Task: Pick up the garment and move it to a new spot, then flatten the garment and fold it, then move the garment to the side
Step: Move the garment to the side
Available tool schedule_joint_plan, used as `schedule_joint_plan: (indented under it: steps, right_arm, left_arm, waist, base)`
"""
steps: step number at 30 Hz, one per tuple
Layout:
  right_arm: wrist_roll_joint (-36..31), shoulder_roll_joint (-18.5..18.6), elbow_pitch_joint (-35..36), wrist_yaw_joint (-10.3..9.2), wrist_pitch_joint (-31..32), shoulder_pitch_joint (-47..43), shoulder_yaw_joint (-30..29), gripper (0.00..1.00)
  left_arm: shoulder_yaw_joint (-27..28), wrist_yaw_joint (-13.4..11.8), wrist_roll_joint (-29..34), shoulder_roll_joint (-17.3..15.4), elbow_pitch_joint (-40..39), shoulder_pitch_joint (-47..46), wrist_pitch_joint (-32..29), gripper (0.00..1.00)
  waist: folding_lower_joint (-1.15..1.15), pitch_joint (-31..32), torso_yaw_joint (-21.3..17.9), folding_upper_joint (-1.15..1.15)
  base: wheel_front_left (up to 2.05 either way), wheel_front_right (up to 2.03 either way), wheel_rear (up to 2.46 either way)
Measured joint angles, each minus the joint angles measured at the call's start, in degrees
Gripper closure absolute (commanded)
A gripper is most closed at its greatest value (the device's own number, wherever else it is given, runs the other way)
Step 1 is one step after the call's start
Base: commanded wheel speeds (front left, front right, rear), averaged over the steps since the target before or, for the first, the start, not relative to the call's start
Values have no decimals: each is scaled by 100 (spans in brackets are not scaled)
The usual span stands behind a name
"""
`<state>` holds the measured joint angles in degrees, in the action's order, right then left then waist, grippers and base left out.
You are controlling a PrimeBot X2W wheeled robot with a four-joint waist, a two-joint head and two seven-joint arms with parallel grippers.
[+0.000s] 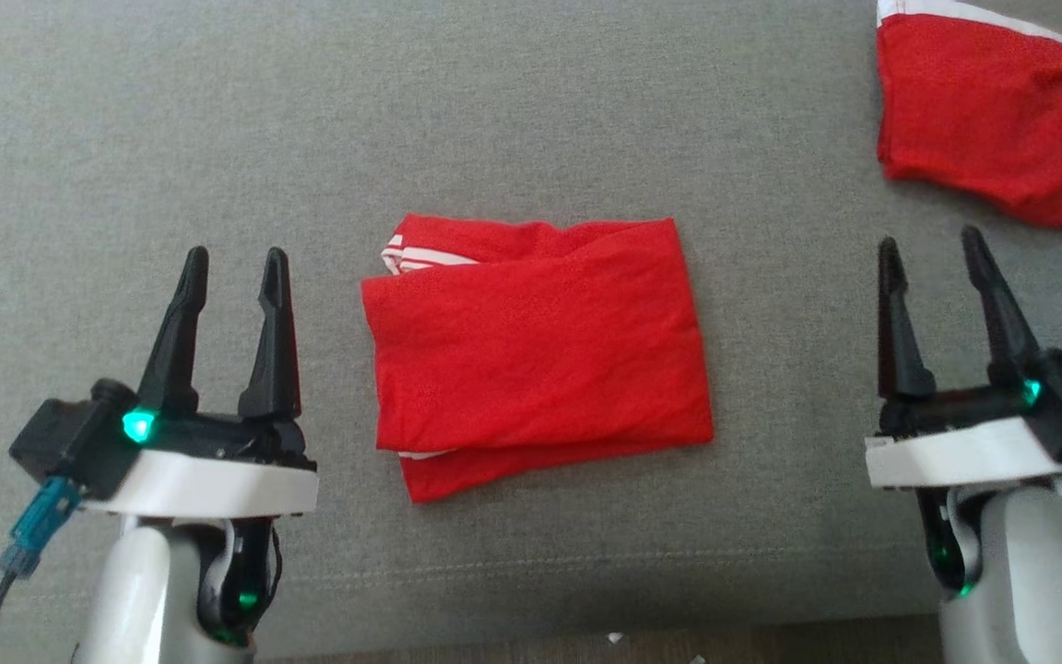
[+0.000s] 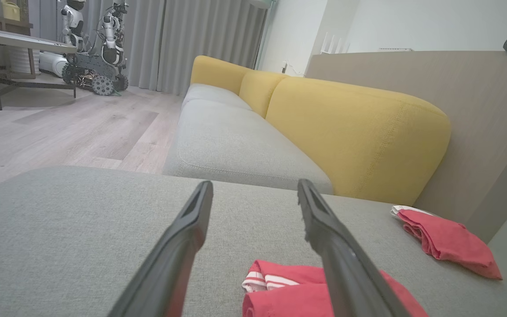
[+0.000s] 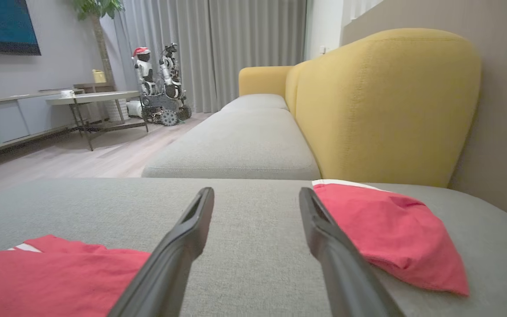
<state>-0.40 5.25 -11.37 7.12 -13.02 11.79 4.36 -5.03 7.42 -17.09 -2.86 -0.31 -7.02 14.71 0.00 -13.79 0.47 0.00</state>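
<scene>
**Item 1, left end effector** [image 1: 236, 254]: You find it at the lower left of the head view, released, its two dark fingers spread with nothing between them. It hangs over bare grey sofa seat [image 1: 531, 111].

**Item 2, folded red garment** [image 1: 536, 355]: This is the task's thing, lying at the middle of the seat between your two arms. It is a red piece with white stripes showing at its upper left corner. It is folded into a flat, roughly rectangular stack, with a lower layer peeking out along the near edge. The long axis runs across the seat, left to right, though only slightly longer than it is deep. It lies to the right of the left end effector and close beside it. It lies to the left of the right end effector, with a wider strip of seat between. Your left arm is the nearer one.

**Item 3, right end effector** [image 1: 929, 238]: You see it at the lower right, likewise released and grasping nothing.

**Item 4, second red garment** [image 1: 987, 120]: It sits at the far right, white-edged and folded, just beyond the right fingertips.

**Status, judged:** The folding looks done, and shifting the middle stack aside remains.
</scene>
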Motion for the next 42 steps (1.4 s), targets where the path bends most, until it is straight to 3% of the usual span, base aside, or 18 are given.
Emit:
schedule_joint_plan:
  steps: [7, 22, 32, 42]
  right_arm:
    - [-83, -162, 55, 0, -124, -269, -225, 0]
    - [143, -211, -1, 0, -132, -316, -33, 0]
    - [1235, -222, -924, 0, 347, 24, 971, 0]
    - [1493, -219, -1881, 0, 694, 521, 1057, 0]
  left_arm:
    - [65, 7, 207, 12, -41, 131, 0, 0]
    - [157, 7, 238, 15, -124, 164, 0, 0]
    - [42, 7, 237, 20, -100, 68, 0, 0]
    - [-26, 7, 135, 26, 9, -58, 0, 0]
  waist:
    - [0, 56, 9, 0]
    - [0, -4, 55, 0]
    - [0, -262, 169, 0]
    - [0, -463, 534, 0]
  base:
    - [0, 0, 0]
    - [0, 0, 0]
    - [0, 0, 0]
    - [0, 0, 0]
